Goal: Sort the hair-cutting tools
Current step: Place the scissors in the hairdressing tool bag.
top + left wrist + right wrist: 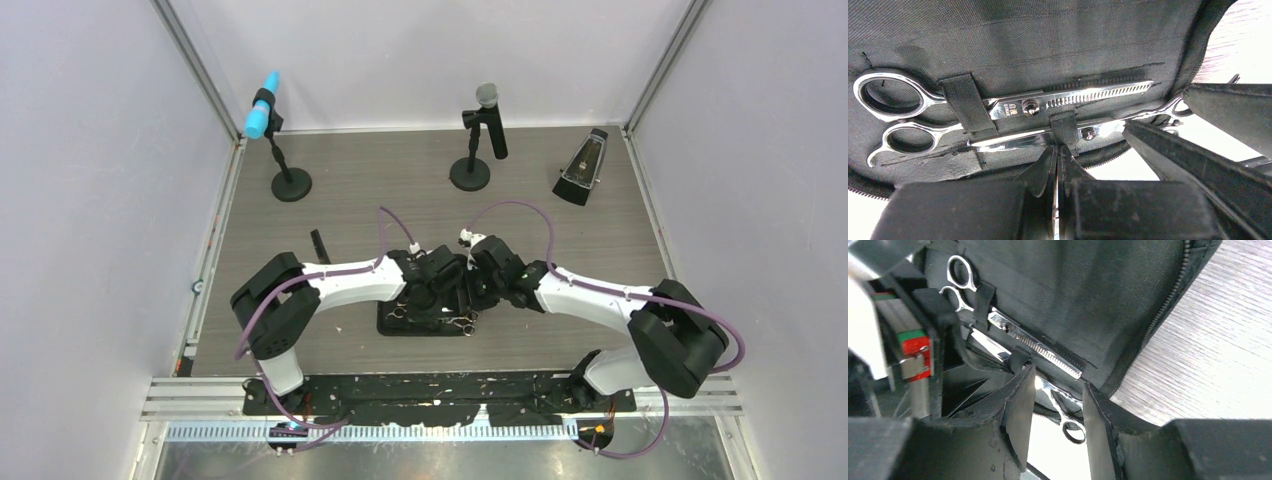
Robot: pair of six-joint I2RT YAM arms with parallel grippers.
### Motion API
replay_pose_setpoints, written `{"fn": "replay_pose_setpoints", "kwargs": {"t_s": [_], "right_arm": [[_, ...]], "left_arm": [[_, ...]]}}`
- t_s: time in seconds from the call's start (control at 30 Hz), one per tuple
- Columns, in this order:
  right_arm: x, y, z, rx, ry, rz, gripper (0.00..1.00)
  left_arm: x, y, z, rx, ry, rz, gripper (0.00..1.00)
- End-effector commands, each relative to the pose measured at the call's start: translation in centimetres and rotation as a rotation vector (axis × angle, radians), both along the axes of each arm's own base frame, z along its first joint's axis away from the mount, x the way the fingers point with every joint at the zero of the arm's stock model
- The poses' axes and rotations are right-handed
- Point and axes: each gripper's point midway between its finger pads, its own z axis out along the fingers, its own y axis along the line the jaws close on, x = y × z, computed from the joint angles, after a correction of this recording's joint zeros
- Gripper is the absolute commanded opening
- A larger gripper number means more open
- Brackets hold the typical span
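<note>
The black zip case (1048,40) lies open in the middle of the table (600,230). Elastic straps hold silver thinning scissors (1073,97) on its lining, with plain silver scissors (1018,139) just under them. My left gripper (1058,152) is shut, its tips by the lower strap, and nothing shows between them. My right gripper (1058,382) stands open astride the plain scissors' ring handle (1070,427), which sticks out past the case's zip edge. From above, both grippers meet over the case (425,328). A thin black tool (320,245) lies on the table to the left; whether comb or clip I cannot tell.
A blue-headed microphone (263,118) on a round base stands at the back left. A grey-headed one (487,120) stands at the back middle. A dark wedge-shaped object (582,170) sits at the back right. White walls close in both sides.
</note>
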Motion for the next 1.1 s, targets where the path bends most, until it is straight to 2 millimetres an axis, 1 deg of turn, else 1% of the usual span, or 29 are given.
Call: {"fn": "replay_pose_setpoints", "kwargs": {"t_s": [0.0,0.1,0.13,0.17,0.2,0.23,0.27,0.33,0.4,0.47,0.53,0.6,0.8,0.9,0.97,1.07], "right_arm": [[0.1,0.8,2.0,0.067,-0.05,0.049,0.46],[-0.2,0.4,2.5,0.071,-0.052,0.039,0.46],[-0.4,-0.3,2.0,0.047,-0.042,0.016,0.46],[-0.5,-0.6,2.3,0.044,-0.05,0.005,0.46],[-0.6,-1.2,1.9,0.021,-0.045,-0.013,0.46],[-0.7,-1.5,2.1,0.02,-0.05,-0.022,0.47],[-0.8,-1.8,1.8,0.009,-0.045,-0.037,0.47],[-0.8,-2.2,1.7,0.005,-0.047,-0.062,0.47],[-0.5,-2.3,1.7,0.007,-0.056,-0.082,0.47],[-0.2,-2.3,1.7,0.007,-0.066,-0.102,0.47],[0.2,-2.3,1.7,0.006,-0.073,-0.114,0.47],[0.3,-2.3,1.6,0.003,-0.075,-0.118,0.47],[0.1,-2.4,1.1,0.014,-0.071,-0.129,0.47],[-0.1,-2.5,0.9,0.016,-0.066,-0.128,0.47],[-0.2,-2.5,0.8,0.016,-0.065,-0.125,0.47],[-0.2,-2.5,0.9,0.019,-0.064,-0.124,0.47]], "left_arm": [[1.7,0.4,-0.3,-0.001,-0.078,0.007,0.0],[1.7,0.5,0.0,-0.018,-0.088,0.006,0.0],[1.7,0.4,0.2,-0.027,-0.093,0.006,0.0],[1.6,0.4,0.3,-0.033,-0.095,0.006,0.0],[1.6,0.4,0.4,-0.037,-0.094,0.01,0.0],[1.5,0.3,0.5,-0.043,-0.09,0.013,0.0],[1.4,0.2,0.5,-0.049,-0.086,0.018,0.04],[1.2,-0.1,0.7,-0.066,-0.084,0.024,0.14],[1.0,-0.2,1.1,-0.064,-0.098,0.02,0.23],[1.1,0.0,1.6,-0.04,-0.121,0.018,0.26],[1.3,-0.1,2.2,-0.025,-0.153,0.016,0.28],[1.6,0.1,2.3,0.004,-0.178,0.02,0.28],[1.7,-0.4,2.0,0.039,-0.183,0.012,0.29],[1.7,-0.9,2.5,0.036,-0.195,0.002,0.29],[1.7,-1.1,3.0,0.029,-0.215,-0.001,0.31],[1.7,-1.2,2.9,0.042,-0.209,0.008,0.33]]}}
